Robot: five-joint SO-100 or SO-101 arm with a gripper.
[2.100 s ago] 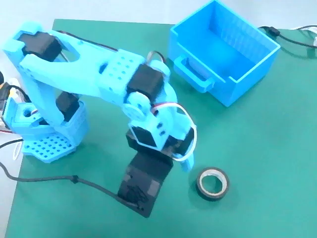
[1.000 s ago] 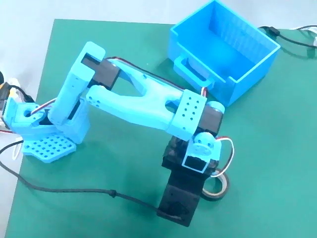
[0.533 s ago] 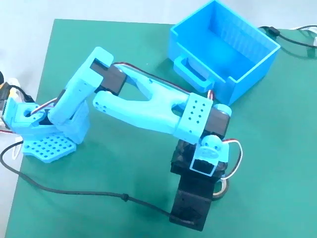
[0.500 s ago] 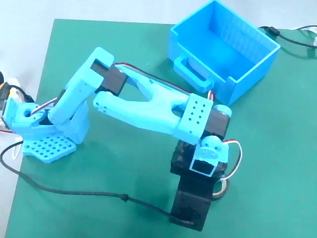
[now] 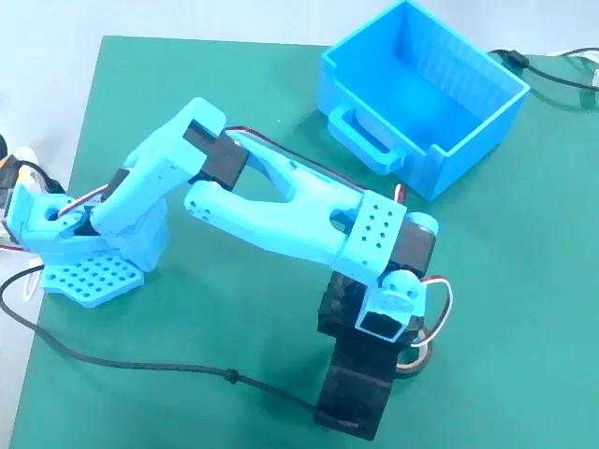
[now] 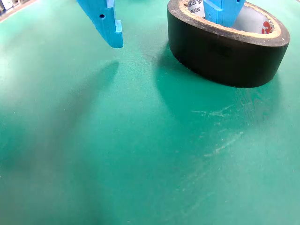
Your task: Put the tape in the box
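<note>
A black roll of tape (image 6: 229, 58) lies flat on the green mat (image 6: 117, 154) at the upper right of the wrist view. My blue gripper (image 6: 169, 30) is open and straddles the roll's left wall. One finger (image 6: 224, 10) reaches into the roll's hole and the other (image 6: 107, 23) hangs outside to the left, above the mat. In the fixed view only a sliver of the tape (image 5: 420, 364) shows under my wrist, at the lower right. The open blue box (image 5: 468, 140) stands empty at the top right, far from the tape.
My arm's base (image 5: 89, 271) sits at the left edge of the mat. A black cable (image 5: 140, 365) trails across the mat's lower left to the wrist camera mount (image 5: 356, 388). More cables (image 5: 552, 70) lie behind the box.
</note>
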